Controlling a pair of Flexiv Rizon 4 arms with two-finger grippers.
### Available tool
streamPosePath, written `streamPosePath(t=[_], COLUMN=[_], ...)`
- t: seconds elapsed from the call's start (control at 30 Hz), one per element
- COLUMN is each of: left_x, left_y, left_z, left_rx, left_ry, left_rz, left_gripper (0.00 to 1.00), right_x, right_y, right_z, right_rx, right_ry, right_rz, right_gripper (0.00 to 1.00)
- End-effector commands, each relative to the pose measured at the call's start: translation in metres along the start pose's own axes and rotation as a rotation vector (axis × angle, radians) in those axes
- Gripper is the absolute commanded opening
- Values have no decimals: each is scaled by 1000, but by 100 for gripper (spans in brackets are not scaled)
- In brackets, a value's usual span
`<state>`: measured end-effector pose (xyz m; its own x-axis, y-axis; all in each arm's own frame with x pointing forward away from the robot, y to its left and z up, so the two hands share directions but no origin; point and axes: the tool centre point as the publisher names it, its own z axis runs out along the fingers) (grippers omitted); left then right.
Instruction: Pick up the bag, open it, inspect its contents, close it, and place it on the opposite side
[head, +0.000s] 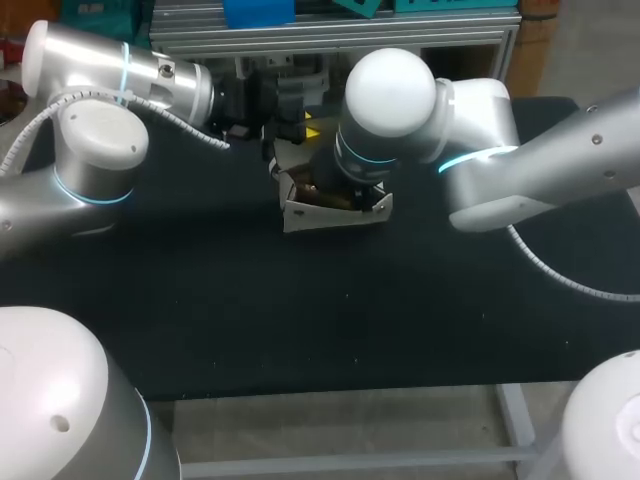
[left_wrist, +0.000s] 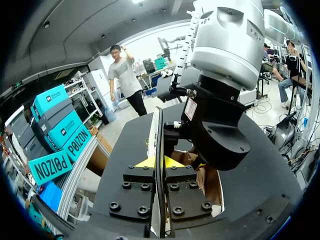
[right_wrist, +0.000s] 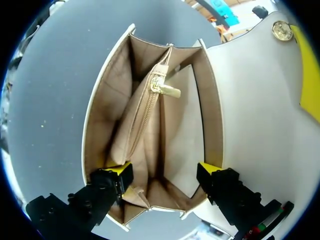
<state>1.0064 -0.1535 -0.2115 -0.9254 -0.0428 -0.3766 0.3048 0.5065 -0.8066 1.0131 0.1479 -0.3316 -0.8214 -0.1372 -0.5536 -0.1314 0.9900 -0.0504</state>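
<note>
- My left gripper (left_wrist: 161, 162) is clamped on the flap (left_wrist: 159, 135) of the bag (head: 325, 212). The thin white edge of the flap runs straight out between my two yellow tips, with one tip pressed against each face.
- Just ahead of my left fingers, the flap stands on edge. Right beside it hangs the dark wrist of my right arm (left_wrist: 215, 130), pointing down into the bag.
- My right gripper (right_wrist: 164, 172) has its fingers spread wide apart and grips nothing. Both yellow tips are down inside the open mouth of the bag, one near each side wall.
- Between my right fingers lies the tan lining, split by a zipped middle pocket (right_wrist: 145, 130). Its gold zip pull (right_wrist: 167, 90) lies ahead of my tips.
- Beside my right gripper, beyond the nearer wall, the white flap is folded back and open. A gold snap (right_wrist: 282, 31) sits near its far corner, and a strip of yellow from my left gripper rests against its edge.
- From above, the bag sits on the black table (head: 300, 330), directly under my right wrist and just beside my left gripper's fingers.
</note>
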Motion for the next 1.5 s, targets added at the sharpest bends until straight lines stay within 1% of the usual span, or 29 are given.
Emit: streamPosePath(t=[0.03, 0.23, 0.3, 0.33, 0.37, 0.4, 0.43, 0.47, 0.67, 0.7, 0.77, 0.9, 0.97, 1.0, 1.03, 1.07, 1.13, 1.2, 1.23, 1.4, 1.5], left_x=[0, 1, 1, 1, 1, 1, 1, 1, 2, 3, 3, 9, 10, 11, 11, 14, 17, 20, 23, 31, 33], left_y=[0, 0, 0, 0, 0, 0, 0, 0, -3, -4, -4, -14, -17, -19, -19, -23, -25, -28, -28, -28, -20], left_z=[-1, -1, -1, -1, -1, -1, -1, -1, -2, -3, -3, -7, -7, -8, -8, -9, -9, -10, -10, -10, -4], left_rx=[5, 4, 4, 4, 4, 4, 4, 4, 0, -2, -2, -14, -16, -19, -19, -26, -30, -30, -31, -24, -35], left_ry=[-1, 0, 0, 1, 1, 1, 1, 1, -1, -3, -3, -16, -19, -21, -21, -24, -20, -9, 3, 49, 79], left_rz=[1, 1, 1, 1, 1, 2, 2, 2, 5, 6, 6, 23, 27, 28, 28, 29, 32, 27, 20, -17, -43], left_gripper=[0, 0, 0, 0, 0, 0, 0, 0, 0, 0, 0, 0, 0, 0, 0, 0, 0, 0, 0, 0, 0], right_x=[1, 0, 0, -1, -1, -1, -2, -2, -6, -7, -7, -14, -15, -15, -15, -16, -16, -15, -14, -6, 0], right_y=[-3, -3, -3, -3, -3, -3, -3, -4, -4, -4, -4, -4, -4, -4, -4, -5, -5, -6, -6, -6, -5], right_z=[5, 4, 3, 2, 1, 0, -1, -3, -14, -21, -21, -54, -62, -70, -70, -82, -91, -98, -103, -117, -123], right_rx=[2, 2, 2, 2, 2, 2, 2, 1, -4, -7, -7, -19, -27, -27, -27, -32, -32, -35, -36, -52, -55], right_ry=[-5, -11, -15, -18, -21, -28, -33, -39, -83, -100, -100, -199, -222, -236, -236, -273, -297, -319, -334, -364, -379], right_rz=[1, 1, 2, 3, 4, 5, 6, 7, 8, 6, 6, 5, 4, 2, 2, -1, -1, 2, 3, 2, 1], right_gripper=[100, 100, 77, 49, 38, 30, 17, 1, 0, 0, 0, 0, 0, 0, 0, 9, 13, 8, 0, 0, 0])
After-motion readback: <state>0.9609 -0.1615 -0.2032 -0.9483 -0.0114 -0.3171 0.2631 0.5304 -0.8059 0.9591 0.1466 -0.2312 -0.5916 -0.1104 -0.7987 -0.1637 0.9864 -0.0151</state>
